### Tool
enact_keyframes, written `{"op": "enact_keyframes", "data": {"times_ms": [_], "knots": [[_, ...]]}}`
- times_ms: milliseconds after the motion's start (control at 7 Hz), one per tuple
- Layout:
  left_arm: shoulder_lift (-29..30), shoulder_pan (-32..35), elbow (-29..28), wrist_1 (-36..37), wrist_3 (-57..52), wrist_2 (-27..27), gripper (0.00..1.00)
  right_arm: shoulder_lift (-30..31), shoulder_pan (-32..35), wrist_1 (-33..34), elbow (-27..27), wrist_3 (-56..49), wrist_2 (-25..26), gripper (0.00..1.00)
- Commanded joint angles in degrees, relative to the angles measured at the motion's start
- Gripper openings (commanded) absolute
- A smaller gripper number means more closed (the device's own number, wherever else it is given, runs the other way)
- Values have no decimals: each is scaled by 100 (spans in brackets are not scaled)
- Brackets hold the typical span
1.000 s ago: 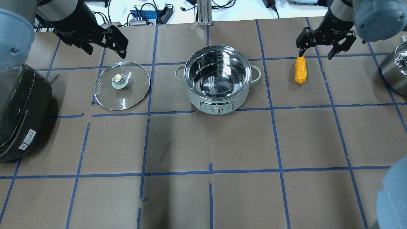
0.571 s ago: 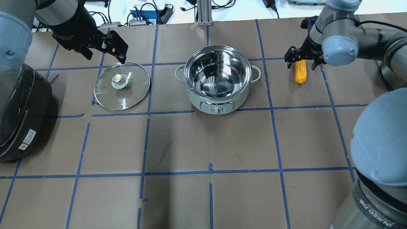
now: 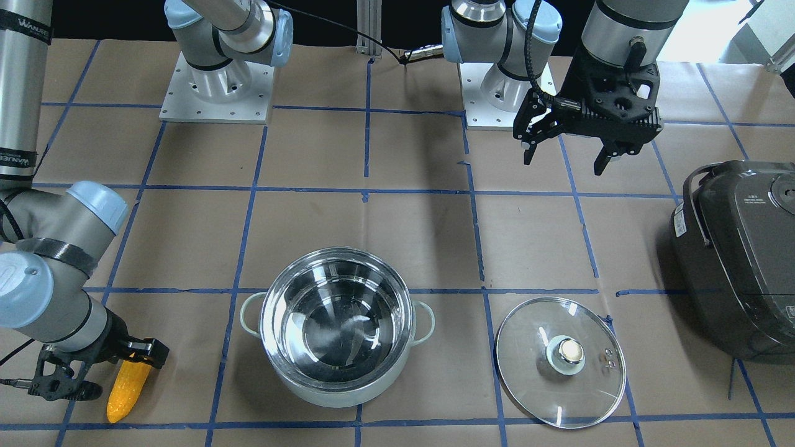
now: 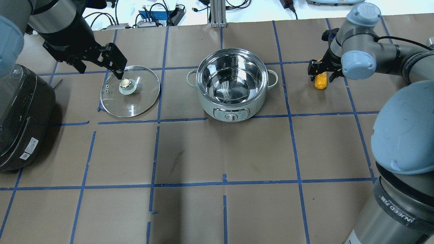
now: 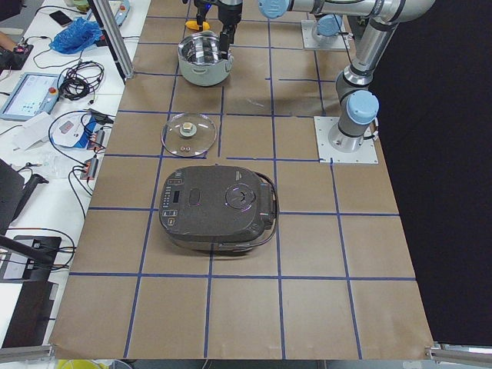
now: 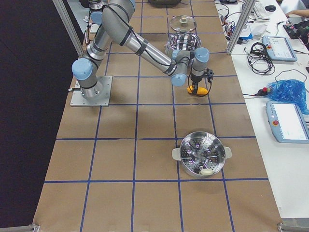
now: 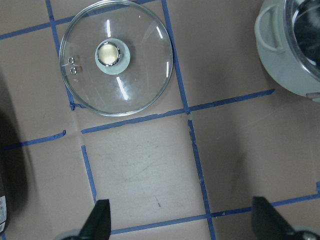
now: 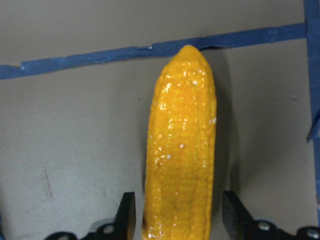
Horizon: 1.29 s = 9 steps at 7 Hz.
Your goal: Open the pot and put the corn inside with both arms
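The pot [image 4: 232, 83] stands open mid-table, its shiny inside empty. Its glass lid [image 4: 130, 91] lies flat on the table to its left. The corn [image 4: 320, 82] lies on the table right of the pot. My right gripper [image 4: 321, 77] is down over the corn, open. In the right wrist view its fingertips [image 8: 127, 215] straddle the corn [image 8: 182, 150] with small gaps on each side. My left gripper [image 4: 100, 69] hangs open and empty above the lid's far-left edge. The left wrist view shows the lid [image 7: 116, 57] below and the gripper [image 7: 182, 222] holding nothing.
A dark grey rice cooker [image 4: 20, 115] sits at the table's left end. A second steel pot with a steamer insert [image 6: 202, 154] stands at the right end. Blue tape lines grid the brown table cover [image 4: 223, 152].
My right gripper has swung left and down onto the corn and now straddles it. My left gripper has drifted toward the robot, over the lid's edge.
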State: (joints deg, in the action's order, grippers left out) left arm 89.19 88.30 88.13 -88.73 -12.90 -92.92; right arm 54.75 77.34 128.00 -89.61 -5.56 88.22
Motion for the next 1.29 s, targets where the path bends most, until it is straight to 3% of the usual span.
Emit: {"op": "enact_keyframes", "data": {"times_ms": [0, 143, 286, 571, 857, 1143], "knots": [[-15, -40, -6, -57, -2, -43, 100, 62, -8, -21, 101, 38, -6, 8], [11, -75, -41, 21, -11, 36, 100, 280, 87, -125, 206, 73, -6, 8], [28, -76, -15, 22, -11, 28, 100, 839, 506, -814, 277, 195, -76, 9], [63, -58, -15, 31, -11, 98, 100, 1301, 1866, -1207, 680, 1008, 2, 10], [73, -67, -6, 31, -20, 239, 100, 1092, 2696, -893, 604, 1592, 3, 11], [73, -49, 2, 31, -20, 230, 100, 417, 2857, 193, 367, 1594, -85, 13]]}}
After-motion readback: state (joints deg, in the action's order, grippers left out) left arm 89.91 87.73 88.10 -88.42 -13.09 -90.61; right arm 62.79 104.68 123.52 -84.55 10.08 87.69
